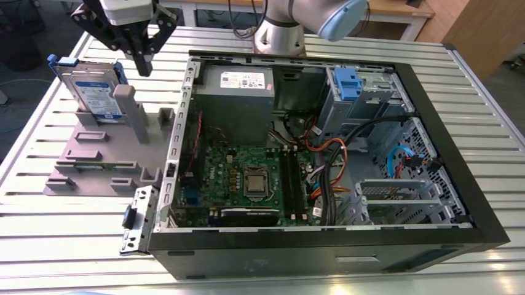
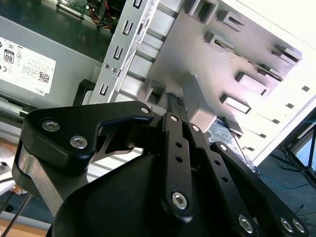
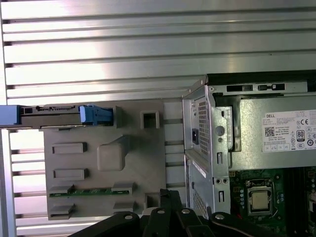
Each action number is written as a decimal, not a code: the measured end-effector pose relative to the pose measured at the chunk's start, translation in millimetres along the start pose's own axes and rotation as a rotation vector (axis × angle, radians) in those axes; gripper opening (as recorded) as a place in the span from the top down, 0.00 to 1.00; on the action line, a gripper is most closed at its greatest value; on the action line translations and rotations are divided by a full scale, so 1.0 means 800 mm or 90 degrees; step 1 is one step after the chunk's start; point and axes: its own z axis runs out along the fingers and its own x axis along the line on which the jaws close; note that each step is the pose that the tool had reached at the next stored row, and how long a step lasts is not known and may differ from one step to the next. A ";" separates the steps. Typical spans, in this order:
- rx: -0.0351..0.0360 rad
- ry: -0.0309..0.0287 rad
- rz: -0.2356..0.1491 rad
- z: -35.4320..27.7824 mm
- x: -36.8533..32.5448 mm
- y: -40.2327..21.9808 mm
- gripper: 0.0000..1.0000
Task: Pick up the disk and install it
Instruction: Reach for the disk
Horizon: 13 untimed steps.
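The disk stands upright on edge in the far slot of the grey plastic stand, its white-and-blue label showing and a blue bracket around it. In the first wrist view the disk appears edge-on along the stand. My gripper hangs above the stand, toward the exterior view's right of the disk and apart from it, near the tall grey post. Its black fingers are pressed together with nothing between them. In the first wrist view the gripper points down over the stand's edge.
An open black computer case lies on the slatted metal table, holding a motherboard, a power supply, cables and a drive bay with a blue bracket. A small green board sits in the stand.
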 end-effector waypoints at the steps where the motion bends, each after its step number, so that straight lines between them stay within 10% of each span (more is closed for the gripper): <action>1: 0.0000 0.0000 0.000 0.0000 0.0002 0.0000 0.89; 8: 0.0000 0.0000 0.000 0.0002 0.0018 -0.0001 0.89; 10: 0.0000 0.0000 0.000 0.0028 0.0237 -0.0018 0.89; 13: 0.0000 0.0000 0.000 0.0028 0.0241 -0.0018 0.89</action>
